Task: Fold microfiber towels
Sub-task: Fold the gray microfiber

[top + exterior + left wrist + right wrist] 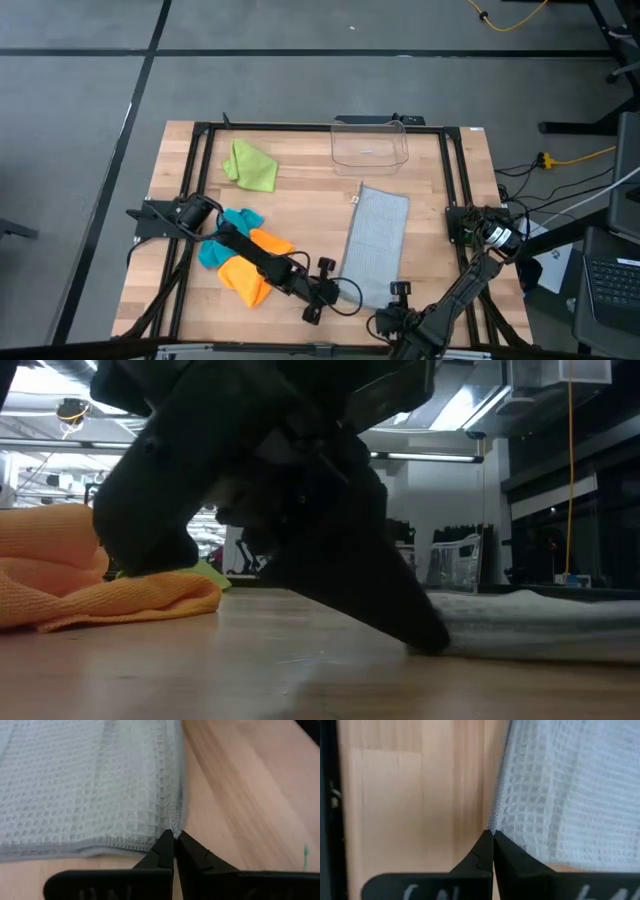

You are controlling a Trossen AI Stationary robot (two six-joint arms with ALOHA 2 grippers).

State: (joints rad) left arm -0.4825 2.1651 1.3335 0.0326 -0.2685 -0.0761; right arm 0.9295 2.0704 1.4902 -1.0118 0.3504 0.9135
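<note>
Microfiber towels are spread over your wooden table (300,205): the light grey waffle-weave towel (377,243) lies flat right of centre as a long strip, its long axis running from 12 to 6 o'clock, just below the clear plastic bin (370,143). That axis is what your next move turns on. Both near corners, at the 6 o'clock end, are already taken. Your left gripper (174,840) has its jaws pressed together on the corner at about 7 o'clock of the cloth, and your right gripper (492,838) is pinched on the corner at about 5 o'clock. From either set of jaws the rest of the cloth stretches away toward 12 o'clock, so I judge you should carry both corners together that way to halve it. The lime green towel (250,165) sits crumpled at 10 o'clock; the teal blue towel (228,235) and orange towel (250,268) lie heaped under your left arm at 8 o'clock.
</note>
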